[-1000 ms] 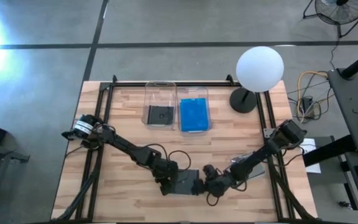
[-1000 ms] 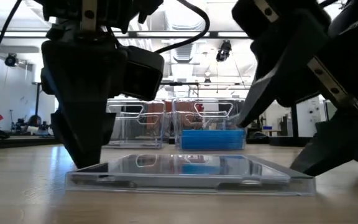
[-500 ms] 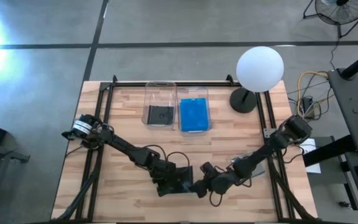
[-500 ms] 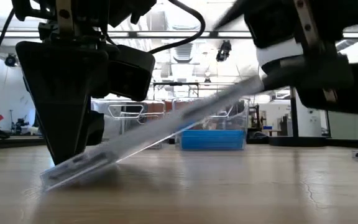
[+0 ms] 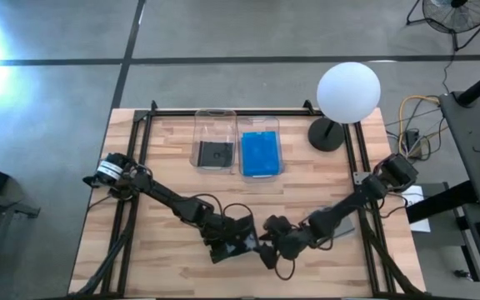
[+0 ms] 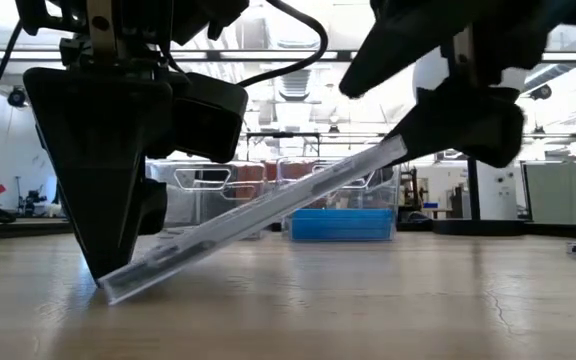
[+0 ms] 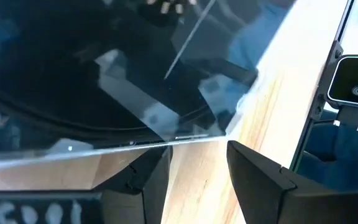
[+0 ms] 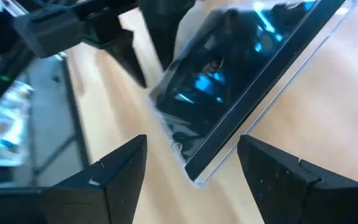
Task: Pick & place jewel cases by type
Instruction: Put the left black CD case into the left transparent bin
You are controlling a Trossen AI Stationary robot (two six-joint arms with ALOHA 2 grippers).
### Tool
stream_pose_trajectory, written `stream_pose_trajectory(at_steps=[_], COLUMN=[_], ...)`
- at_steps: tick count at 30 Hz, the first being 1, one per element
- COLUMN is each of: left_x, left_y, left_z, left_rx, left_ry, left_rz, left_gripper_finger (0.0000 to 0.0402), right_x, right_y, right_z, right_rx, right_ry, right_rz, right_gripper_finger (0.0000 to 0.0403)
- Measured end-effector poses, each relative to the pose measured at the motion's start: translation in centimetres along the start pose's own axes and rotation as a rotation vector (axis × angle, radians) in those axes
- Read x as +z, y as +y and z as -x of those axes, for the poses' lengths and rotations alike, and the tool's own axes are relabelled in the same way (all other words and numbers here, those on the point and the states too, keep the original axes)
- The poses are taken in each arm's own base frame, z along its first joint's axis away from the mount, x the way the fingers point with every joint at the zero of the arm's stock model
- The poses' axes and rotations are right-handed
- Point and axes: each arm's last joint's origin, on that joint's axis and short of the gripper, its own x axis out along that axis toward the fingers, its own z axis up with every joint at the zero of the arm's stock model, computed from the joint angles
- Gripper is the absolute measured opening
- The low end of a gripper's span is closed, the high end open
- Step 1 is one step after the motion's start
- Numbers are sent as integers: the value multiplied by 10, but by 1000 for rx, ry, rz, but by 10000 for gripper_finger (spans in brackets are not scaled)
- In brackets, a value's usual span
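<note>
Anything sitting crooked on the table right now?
Yes: the dark jewel case near the front edge is tilted, one edge on the table against the left gripper, the other raised at the right gripper. The bins' cases lie flat.

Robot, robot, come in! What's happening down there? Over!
Left pincer pins dark jewel case low edge. Right pincer lifts high edge; case tilted. Nothing blocking.
</note>
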Motion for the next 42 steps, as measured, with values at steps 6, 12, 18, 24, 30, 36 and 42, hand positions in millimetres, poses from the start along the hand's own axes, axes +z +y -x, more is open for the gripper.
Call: stream_pose_trajectory(at_steps=[6,12,18,24,30,36,42], left_x=[0,-1,-1,-1,-1,-3,-2], left_y=[1,2,2,1,1,-4,-5], left_z=[0,0,-1,0,0,3,5], left_rx=[1,5,2,0,8,62,86], left_ry=[4,17,17,13,8,-81,-121], left_rz=[2,7,6,-12,-48,-100,-102], left_gripper_finger=[149,149,149,149,149,149,149], right_x=[8,16,20,25,22,15,18], right_y=[-2,-5,1,4,0,-2,-4], right_z=[-2,-5,-7,-7,-13,-23,-24], right_rx=[-21,3,77,108,99,117,115], right_ry=[-18,-55,-91,-125,-68,9,-1], right_rz=[2,-345,-584,-599,-606,-585,-575], right_gripper_finger=[246,246,244,244,235,179,118])
